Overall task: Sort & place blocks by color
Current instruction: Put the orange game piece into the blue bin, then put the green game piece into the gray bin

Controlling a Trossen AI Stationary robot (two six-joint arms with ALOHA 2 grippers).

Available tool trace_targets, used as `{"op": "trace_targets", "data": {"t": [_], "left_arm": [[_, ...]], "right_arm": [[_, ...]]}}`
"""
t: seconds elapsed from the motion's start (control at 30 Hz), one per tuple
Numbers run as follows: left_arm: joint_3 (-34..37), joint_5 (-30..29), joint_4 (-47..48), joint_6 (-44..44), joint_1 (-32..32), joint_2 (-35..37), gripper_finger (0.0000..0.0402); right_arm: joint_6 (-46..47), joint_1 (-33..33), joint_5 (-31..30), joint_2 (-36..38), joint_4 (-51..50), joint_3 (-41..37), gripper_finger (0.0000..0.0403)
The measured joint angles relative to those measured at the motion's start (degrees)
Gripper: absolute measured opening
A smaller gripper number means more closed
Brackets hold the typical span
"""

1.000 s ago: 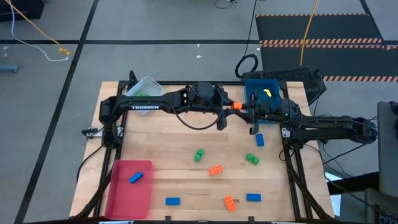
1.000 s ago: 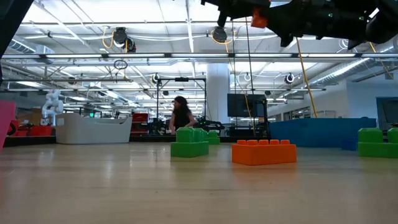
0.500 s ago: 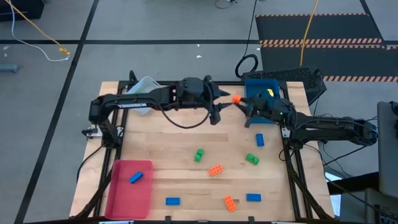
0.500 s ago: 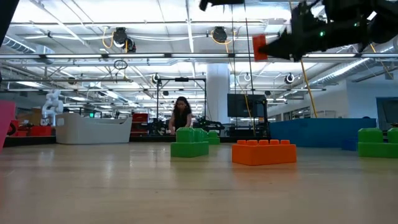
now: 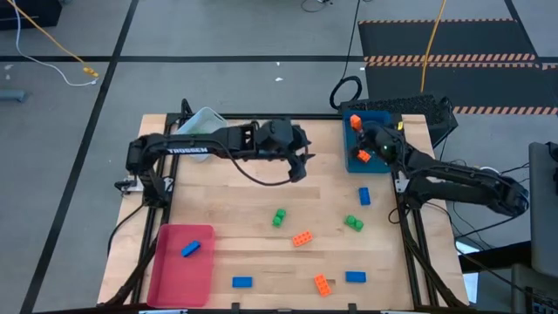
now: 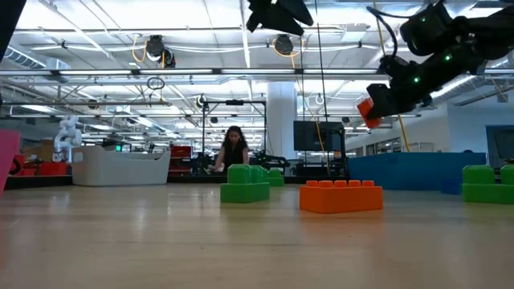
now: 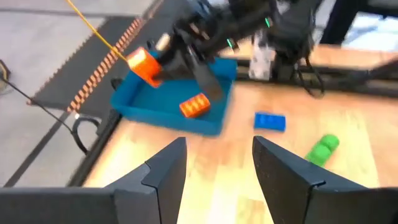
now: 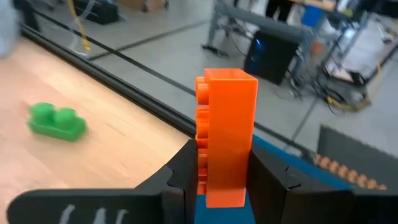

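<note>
The near edge of the table [image 5: 227, 187] carries a red tray [image 5: 181, 266] holding one blue block [image 5: 190, 249]. Loose along that edge lie another blue block [image 5: 241, 282], an orange block [image 5: 322, 284] and a third blue block [image 5: 355, 276]. Toward mid-table sit a green block [image 5: 279, 217], an orange block [image 5: 302, 238], a second green block [image 5: 353, 223] and a blue block [image 5: 364, 196].

The low view shows the green and orange mid-table pieces plus a person in the room behind; it does not reveal the trays' contents.

Farther back, the left gripper [image 5: 299, 166] hangs over bare wood, fingers parted and holding nothing, as its wrist view confirms [image 7: 214, 168].

At the far right, the right gripper [image 5: 364, 153] is clamped on an orange brick [image 8: 225, 137], held above the blue tray [image 5: 353, 122]. The left wrist view shows another orange piece [image 7: 194, 105] already lying in that tray. A pale tray [image 5: 202, 122] stands at the far left corner.
</note>
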State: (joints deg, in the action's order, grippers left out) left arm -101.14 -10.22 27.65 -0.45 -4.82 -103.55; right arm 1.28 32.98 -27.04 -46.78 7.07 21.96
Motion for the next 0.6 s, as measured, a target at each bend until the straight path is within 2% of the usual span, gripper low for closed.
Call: {"op": "trace_targets", "data": {"t": [0.13,0.6], "left_arm": [[-0.09,-0.44,-0.34,-0.10,0.87,-0.91,0.0186],[0.00,-0.51,0.18,-0.20,1.33,-1.73,0.0186]], "right_arm": [[1.97,2.37,0.13,0.00,-1.75,0.01,0.0105],[4.07,3.44,0.22,0.00,-1.30,0.00,0.0221]]}}
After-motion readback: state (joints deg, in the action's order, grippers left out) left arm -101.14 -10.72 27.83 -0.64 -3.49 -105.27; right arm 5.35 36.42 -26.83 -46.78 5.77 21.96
